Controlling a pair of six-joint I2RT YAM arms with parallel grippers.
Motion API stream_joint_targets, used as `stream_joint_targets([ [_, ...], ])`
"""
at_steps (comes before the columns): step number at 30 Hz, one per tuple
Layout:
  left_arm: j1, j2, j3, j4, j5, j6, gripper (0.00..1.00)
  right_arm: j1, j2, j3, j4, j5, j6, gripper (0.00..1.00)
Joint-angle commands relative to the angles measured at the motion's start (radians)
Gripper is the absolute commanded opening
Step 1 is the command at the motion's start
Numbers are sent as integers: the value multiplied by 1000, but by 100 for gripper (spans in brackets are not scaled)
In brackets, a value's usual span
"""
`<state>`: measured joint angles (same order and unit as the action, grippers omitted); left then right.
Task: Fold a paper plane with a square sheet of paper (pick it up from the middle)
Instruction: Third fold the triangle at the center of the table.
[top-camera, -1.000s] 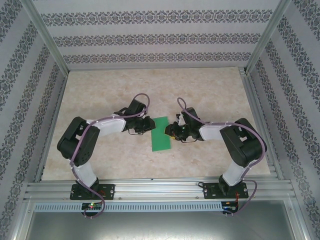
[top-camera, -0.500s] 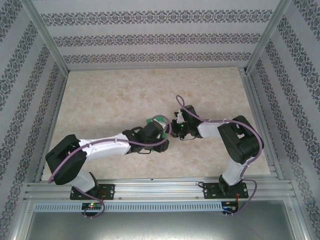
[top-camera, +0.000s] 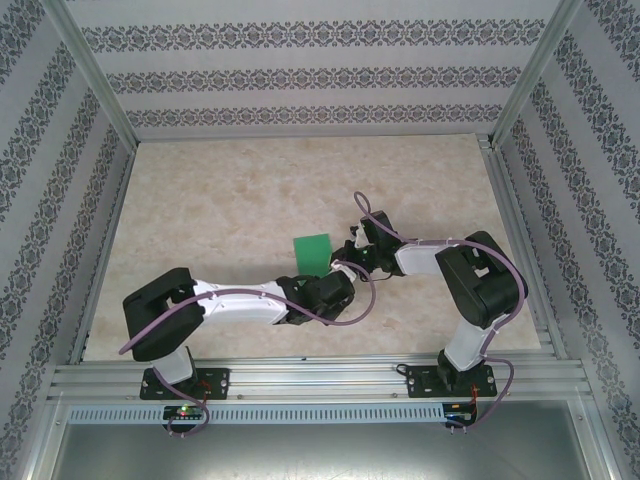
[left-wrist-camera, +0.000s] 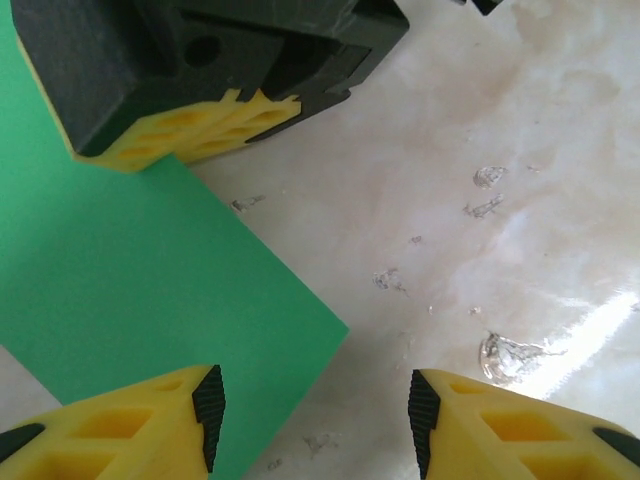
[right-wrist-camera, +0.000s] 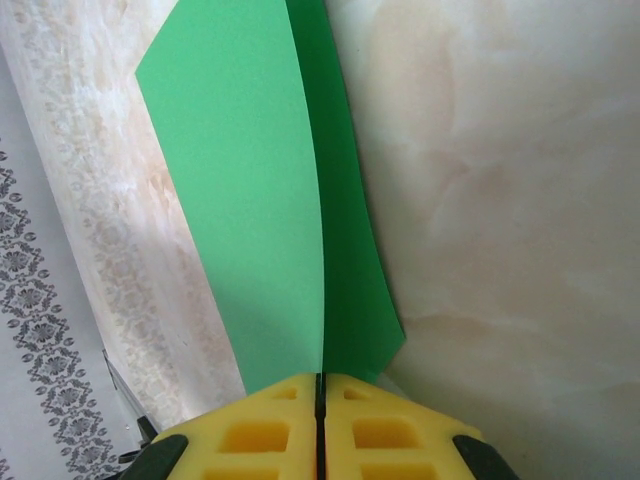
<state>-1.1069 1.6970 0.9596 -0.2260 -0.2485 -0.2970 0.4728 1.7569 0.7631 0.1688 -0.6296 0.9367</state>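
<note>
The sheet (top-camera: 312, 250), folded to 2 layers, sits near the middle of the desk (top-camera: 220, 190), and its near end is hidden under the 2 hands. The right hand (right-wrist-camera: 322, 398) is fully closed on it, with its pads (right-wrist-camera: 262, 425) pinching both layers at the right edge. The left hand (left-wrist-camera: 312, 420) is about half open and holds nothing. It hovers low at a corner of the sheet, 1 finger over the green and the other over bare desk. I cannot tell whether that finger touches the paper.

The step looks like setting the fold, with the right hand as anchor and the left hand coming in to grip. To do it well, the pinch should hold firm so the layers do not slip. The leaves splay in the right wrist view, so their edges need matching before any pressing. The left hand should come down at the corner and close on it. Pushing toward the pinned edge would likely buckle such thin paper.

In the right wrist view the long axis runs from 6 to 12 o'clock, leaning slightly to 11, and the far end points away from the right hand. The 2 leaves meet at the pads and part further out. From above, the visible part looks nearly square, with its far edge toward 12 o'clock.
</note>
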Motion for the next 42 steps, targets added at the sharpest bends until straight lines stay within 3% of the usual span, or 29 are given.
stream_joint_targets([
  [1,-21,30,51,-41,-80,42,54,-9,-36,3,-16,4,7,9],
  [4,-25,47,68,-50,-133,30,47,-8,-40,1,-23,5,4,10],
  [9,-25,28,58,-27,-153,24,19,-9,-46,-7,-40,14,-7,11],
  [14,-25,3,29,-23,-147,15,0,-10,-54,-12,-41,9,-16,13],
  [20,-4,-56,1,-22,-102,-10,0,-15,-92,-2,-93,22,-51,22],
  [22,33,-94,-27,0,3,-22,0,-26,-125,4,-136,51,-76,28],
  [29,177,-185,-119,88,359,-79,0,-44,-219,38,-264,152,-144,32],
  [36,310,-208,-190,183,591,-123,0,-23,-190,62,-169,80,-126,16],
  [42,349,-199,-203,197,656,-146,0,26,-43,176,-178,44,-134,12],
])
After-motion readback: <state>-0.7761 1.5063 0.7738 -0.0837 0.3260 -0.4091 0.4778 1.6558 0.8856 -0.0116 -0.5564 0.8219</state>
